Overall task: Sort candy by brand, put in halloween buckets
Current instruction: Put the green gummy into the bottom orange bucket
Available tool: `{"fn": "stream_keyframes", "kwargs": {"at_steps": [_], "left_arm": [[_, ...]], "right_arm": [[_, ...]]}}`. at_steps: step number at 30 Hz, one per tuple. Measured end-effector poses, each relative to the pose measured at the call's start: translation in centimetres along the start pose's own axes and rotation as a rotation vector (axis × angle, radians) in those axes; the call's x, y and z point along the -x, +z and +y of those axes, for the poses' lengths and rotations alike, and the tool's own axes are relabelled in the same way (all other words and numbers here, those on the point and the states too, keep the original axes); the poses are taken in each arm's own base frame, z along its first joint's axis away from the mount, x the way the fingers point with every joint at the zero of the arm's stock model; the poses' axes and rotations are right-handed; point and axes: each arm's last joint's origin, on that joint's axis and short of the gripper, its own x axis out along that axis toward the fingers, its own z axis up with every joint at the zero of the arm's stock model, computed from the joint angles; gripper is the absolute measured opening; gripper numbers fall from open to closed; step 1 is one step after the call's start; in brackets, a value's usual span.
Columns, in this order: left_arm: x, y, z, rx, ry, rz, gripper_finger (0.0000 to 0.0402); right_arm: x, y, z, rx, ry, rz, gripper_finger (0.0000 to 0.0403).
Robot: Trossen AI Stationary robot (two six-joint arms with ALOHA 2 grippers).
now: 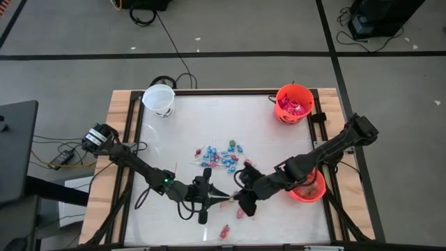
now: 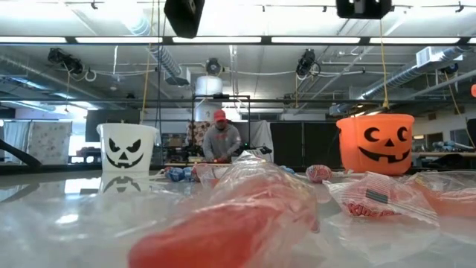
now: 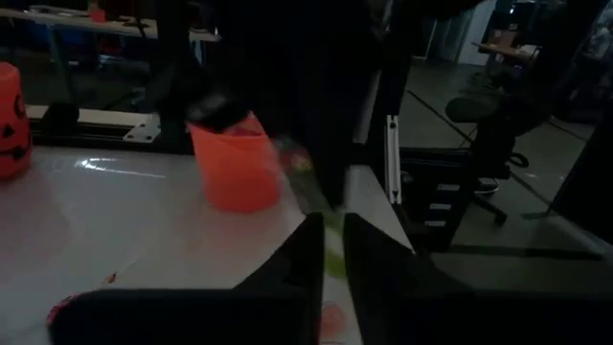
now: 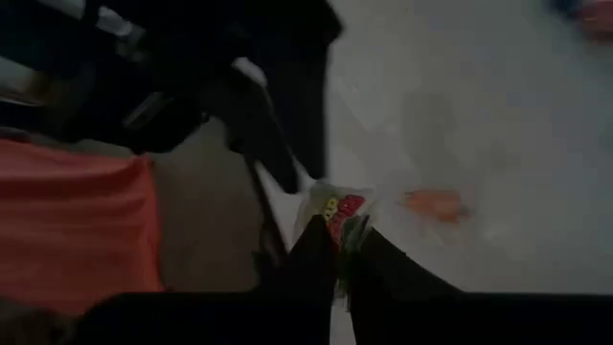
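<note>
Both arms reach inward, left gripper (image 1: pixel 221 198) and right gripper (image 1: pixel 235 196) pinching one green-and-red candy (image 4: pixel 337 213) together.
Only the low view shows the white bucket (image 2: pixel 128 147) face.

I've got a white bucket (image 2: pixel 128 146) with a black jack-o'-lantern face on one side and a bright orange one (image 2: pixel 375 143) with the same dark grin on the other, and a second, plain orange bucket (image 3: pixel 235 168) in my left wrist view. Scattered candy (image 1: pixel 220 156) reads blue and red on my pale table (image 1: pixel 293 216). Both arms are dark, and my right gripper (image 4: pixel 341 251) pinches a small yellow, red and green wrapper (image 4: pixel 337 211).
</note>
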Motion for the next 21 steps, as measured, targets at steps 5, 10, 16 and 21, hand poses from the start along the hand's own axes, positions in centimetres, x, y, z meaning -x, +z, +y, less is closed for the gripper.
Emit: {"fn": "stream_keyframes", "kwargs": {"at_steps": [5,10,16,21], "left_arm": [[0.1,-1.1,0.2,0.056,0.026,0.110,0.0113],[0.2,-2.5,0.8,0.086,0.046,0.241,0.0166],[-0.2,-3.8,1.5,0.120,0.092,0.316,0.0192],[-1.1,-4.9,1.7,0.158,0.098,0.303,0.0193]], "right_arm": [[3.5,0.0,-1.4,-0.031,-0.165,0.012,0.0018],[8.1,-1.7,-3.3,-0.058,-0.367,0.166,0.0018],[12.6,-4.4,-5.3,-0.085,-0.618,0.392,0.0016],[13.6,-6.2,-6.2,-0.057,-0.735,0.523,0.0016]]}}
